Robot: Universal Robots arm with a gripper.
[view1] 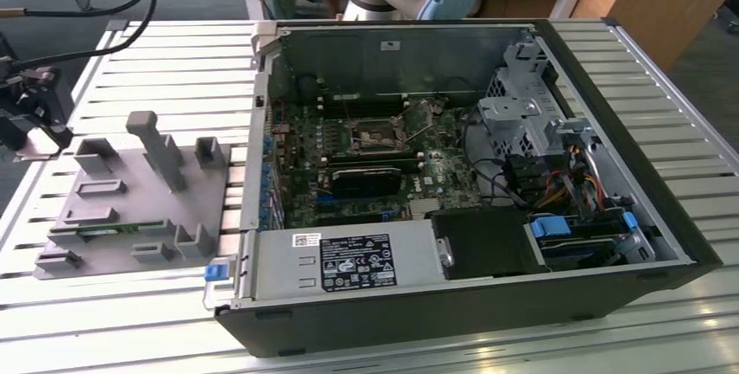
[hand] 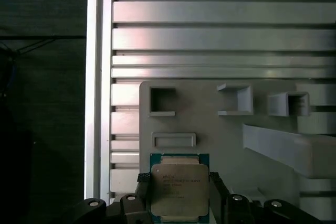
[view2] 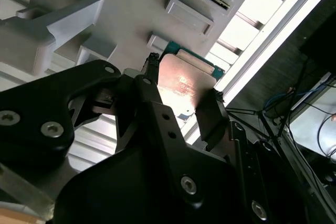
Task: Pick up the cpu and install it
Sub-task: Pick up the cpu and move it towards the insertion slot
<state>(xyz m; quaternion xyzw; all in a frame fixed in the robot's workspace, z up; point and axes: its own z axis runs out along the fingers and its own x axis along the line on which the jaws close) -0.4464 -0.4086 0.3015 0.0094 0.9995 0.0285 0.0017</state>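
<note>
Gripper [hand: 178, 182]: closed on the cpu [hand: 179, 195], fingers at two opposite edges.
Hidden: one cpu edge, behind gripper body.

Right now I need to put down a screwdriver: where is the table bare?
The table has bare slats beyond the grey fixture, on the exterior view's left of the computer case, and along the near edge before both. The fixture is crowded with holders, and the gripper holds the cpu over it.

the cpu [hand: 179, 190] has a glossy metal top, the grey holder [hand: 210, 129] looks like matt plastic.
</note>
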